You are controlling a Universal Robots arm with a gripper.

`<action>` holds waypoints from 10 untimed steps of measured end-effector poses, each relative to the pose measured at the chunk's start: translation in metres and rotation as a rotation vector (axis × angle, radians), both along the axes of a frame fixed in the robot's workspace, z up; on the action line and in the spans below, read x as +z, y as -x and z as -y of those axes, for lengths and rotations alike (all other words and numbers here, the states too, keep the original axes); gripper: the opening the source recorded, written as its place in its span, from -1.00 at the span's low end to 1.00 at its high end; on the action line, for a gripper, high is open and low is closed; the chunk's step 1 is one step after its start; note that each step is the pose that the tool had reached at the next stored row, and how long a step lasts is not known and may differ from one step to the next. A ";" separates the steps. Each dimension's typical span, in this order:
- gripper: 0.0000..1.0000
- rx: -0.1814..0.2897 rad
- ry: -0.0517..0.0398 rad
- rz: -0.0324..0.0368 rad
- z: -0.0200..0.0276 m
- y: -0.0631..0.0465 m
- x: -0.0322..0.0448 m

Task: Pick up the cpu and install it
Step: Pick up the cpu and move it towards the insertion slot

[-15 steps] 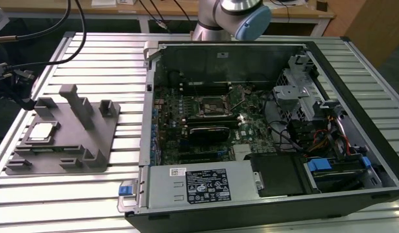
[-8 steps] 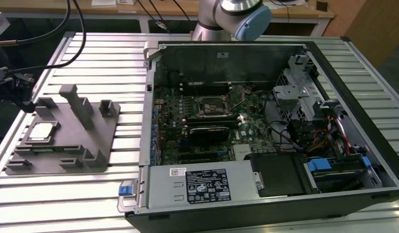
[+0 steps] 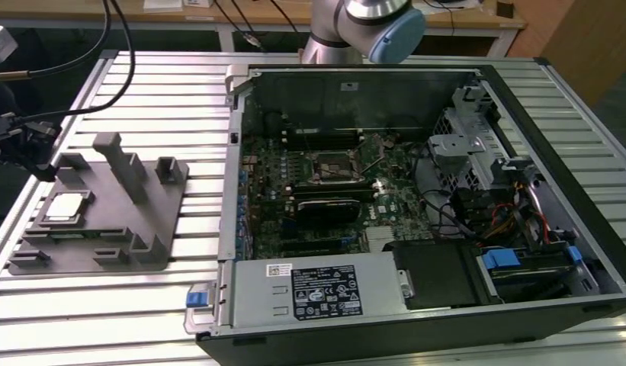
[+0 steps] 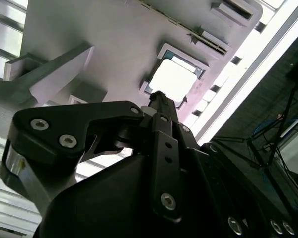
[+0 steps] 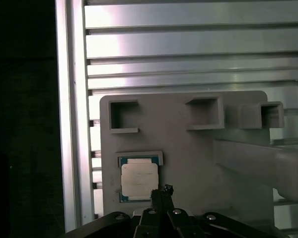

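Gripper [image 5: 163,191] hovers with its jaws drawn together on nothing, its tip just beside the cpu [image 5: 138,179], which lies flat in a recess of the grey fixture plate [image 5: 184,144]. Light, stiff and probably fragile underneath, it is best taken by 2 opposite edges. The recess walls crowd those edges, and 1 tall post [image 5: 258,163] stands near.

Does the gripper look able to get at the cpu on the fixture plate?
Probably yes. The gripper hangs close by the cpu, which lies uncovered in its recess on the fixture plate; the plate's upright blocks stand off to one side.
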State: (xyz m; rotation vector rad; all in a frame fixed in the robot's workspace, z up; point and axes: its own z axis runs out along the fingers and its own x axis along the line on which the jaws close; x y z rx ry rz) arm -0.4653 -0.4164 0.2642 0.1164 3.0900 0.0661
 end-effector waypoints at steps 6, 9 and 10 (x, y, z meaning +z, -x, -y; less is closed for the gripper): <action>-0.79 0.000 0.0037 0.0000 0.0002 0.001 -0.0066; -0.79 0.000 0.0067 0.0001 0.0002 0.002 -0.0105; -0.79 0.000 0.0078 0.0001 0.0003 0.002 -0.0117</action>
